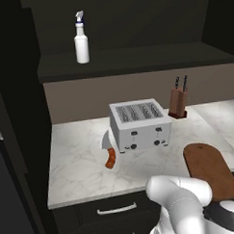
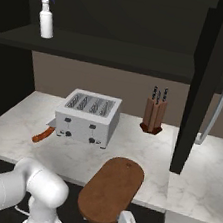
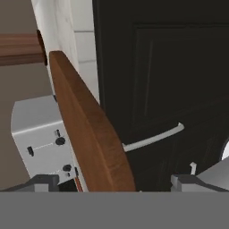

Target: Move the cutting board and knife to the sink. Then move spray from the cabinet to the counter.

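With its fingers spread wide and clasping nothing, the gripper is seen straddling the near end of the cutting board, which is laid at the counter front edge at 4 o'clock of the toaster, the knife being found at 8 o'clock.
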